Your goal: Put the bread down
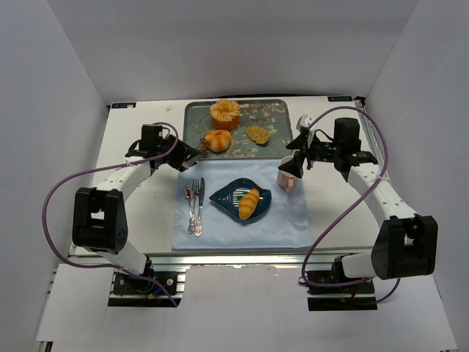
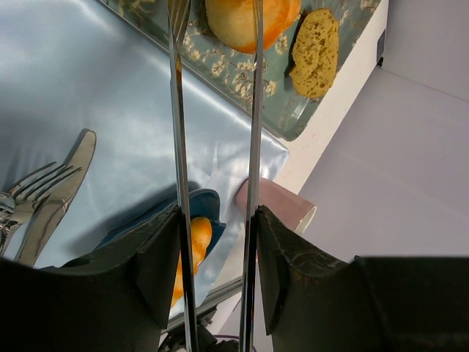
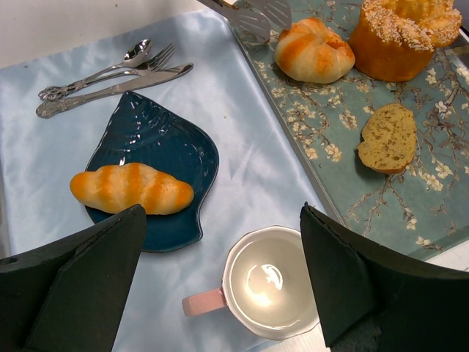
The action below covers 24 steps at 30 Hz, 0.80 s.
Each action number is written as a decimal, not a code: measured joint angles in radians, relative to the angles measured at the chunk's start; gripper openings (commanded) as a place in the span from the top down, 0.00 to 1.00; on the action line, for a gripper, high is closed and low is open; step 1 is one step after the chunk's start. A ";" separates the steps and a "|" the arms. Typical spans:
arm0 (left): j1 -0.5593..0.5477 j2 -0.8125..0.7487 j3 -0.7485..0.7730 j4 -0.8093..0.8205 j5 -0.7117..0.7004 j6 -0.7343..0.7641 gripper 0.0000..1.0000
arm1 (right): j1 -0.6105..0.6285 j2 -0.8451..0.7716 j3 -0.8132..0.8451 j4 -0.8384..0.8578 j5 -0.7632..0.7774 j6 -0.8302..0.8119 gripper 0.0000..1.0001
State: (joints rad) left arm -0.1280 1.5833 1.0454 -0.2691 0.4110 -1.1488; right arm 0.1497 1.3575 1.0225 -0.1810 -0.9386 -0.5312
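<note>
A long striped bread roll (image 1: 249, 203) lies on the blue leaf-shaped plate (image 1: 226, 195) on the pale blue cloth; it also shows in the right wrist view (image 3: 132, 188). A round roll (image 1: 218, 140), a large sugared bun (image 1: 225, 113) and a bread slice (image 1: 257, 133) lie on the flowered tray (image 1: 282, 116). My left gripper (image 1: 185, 158) is part open around metal tongs (image 2: 178, 110), whose tips (image 3: 253, 15) sit beside the round roll (image 3: 314, 51). My right gripper (image 1: 297, 152) is open and empty above the pink mug (image 3: 271, 282).
A spoon, fork and knife (image 1: 195, 207) lie on the cloth left of the plate. The pink mug (image 1: 288, 174) stands at the cloth's right edge, near the tray's front corner. White walls enclose the table on three sides.
</note>
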 measured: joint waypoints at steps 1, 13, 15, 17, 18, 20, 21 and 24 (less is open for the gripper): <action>0.000 0.000 0.000 0.001 0.000 0.000 0.46 | 0.000 0.000 0.000 0.000 0.000 0.000 0.11; 0.001 0.005 0.001 0.019 0.019 -0.002 0.46 | -0.003 0.000 0.000 0.000 0.000 0.000 0.11; 0.001 0.013 0.001 0.023 0.021 -0.004 0.46 | -0.005 0.000 0.000 0.000 0.000 0.000 0.11; 0.001 0.018 0.001 0.028 0.023 -0.008 0.46 | -0.006 0.000 0.000 0.000 0.000 0.000 0.11; 0.001 0.018 0.001 0.031 0.023 -0.010 0.46 | -0.006 0.000 0.000 0.000 0.000 0.000 0.11; 0.001 0.018 0.001 0.039 0.023 -0.012 0.46 | -0.005 0.000 0.000 0.000 0.000 0.000 0.11; 0.001 0.018 0.001 0.042 0.023 -0.013 0.46 | -0.006 0.000 0.000 0.000 0.000 0.000 0.11; 0.001 0.024 0.001 0.054 0.023 -0.017 0.46 | -0.006 0.000 0.000 0.000 0.000 0.000 0.11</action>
State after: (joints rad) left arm -0.1272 1.6070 1.0466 -0.2153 0.4343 -1.1660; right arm 0.1440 1.3575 1.0225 -0.1814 -0.9386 -0.5308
